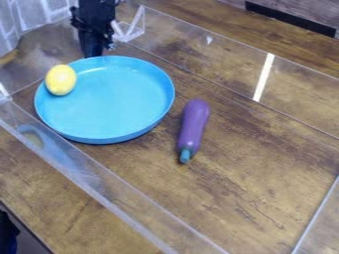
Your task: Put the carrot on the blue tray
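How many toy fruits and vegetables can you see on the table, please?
2. A yellow lemon-shaped toy sits on the left rim area of the blue plate. A purple eggplant lies on the wooden table, right of the plate. Nothing seems hidden.

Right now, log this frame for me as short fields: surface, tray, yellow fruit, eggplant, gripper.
surface: dark wooden table, streaked with glare
blue tray: round, shallow, at upper left
carrot: really a small yellow lemon-shaped toy, at the tray's left rim, lying free
eggplant: purple with green stem, on the wood right of the tray, apart from it
gripper: pointing down at the tray's far edge, shut, holding nothing visible
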### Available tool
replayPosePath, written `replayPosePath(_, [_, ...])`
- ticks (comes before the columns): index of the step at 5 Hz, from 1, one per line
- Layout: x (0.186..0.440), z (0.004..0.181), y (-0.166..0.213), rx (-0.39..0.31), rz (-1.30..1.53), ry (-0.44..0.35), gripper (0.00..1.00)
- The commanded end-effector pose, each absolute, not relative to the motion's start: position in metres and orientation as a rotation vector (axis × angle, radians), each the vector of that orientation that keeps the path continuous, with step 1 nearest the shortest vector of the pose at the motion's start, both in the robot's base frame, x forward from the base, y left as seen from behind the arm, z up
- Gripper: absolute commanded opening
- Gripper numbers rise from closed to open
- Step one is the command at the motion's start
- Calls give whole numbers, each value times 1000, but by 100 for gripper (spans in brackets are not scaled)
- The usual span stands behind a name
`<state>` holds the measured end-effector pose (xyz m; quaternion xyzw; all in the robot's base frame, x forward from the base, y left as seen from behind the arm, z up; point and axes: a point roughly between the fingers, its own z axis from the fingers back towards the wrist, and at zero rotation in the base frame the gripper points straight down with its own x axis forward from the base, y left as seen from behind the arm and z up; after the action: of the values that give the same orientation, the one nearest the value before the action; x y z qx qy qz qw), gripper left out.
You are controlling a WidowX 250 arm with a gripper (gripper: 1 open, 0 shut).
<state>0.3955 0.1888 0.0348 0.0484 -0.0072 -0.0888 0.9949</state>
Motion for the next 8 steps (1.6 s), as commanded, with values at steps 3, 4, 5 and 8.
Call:
replayPosePath(3, [414,78,177,135,-250,-85,100])
replayPosePath(4, [412,73,181,136,-328,-86,100])
replayPosePath(5, [406,64,176,147,-437,-90,100])
replayPosePath(8, [395,46,165,178,-364,-44,100])
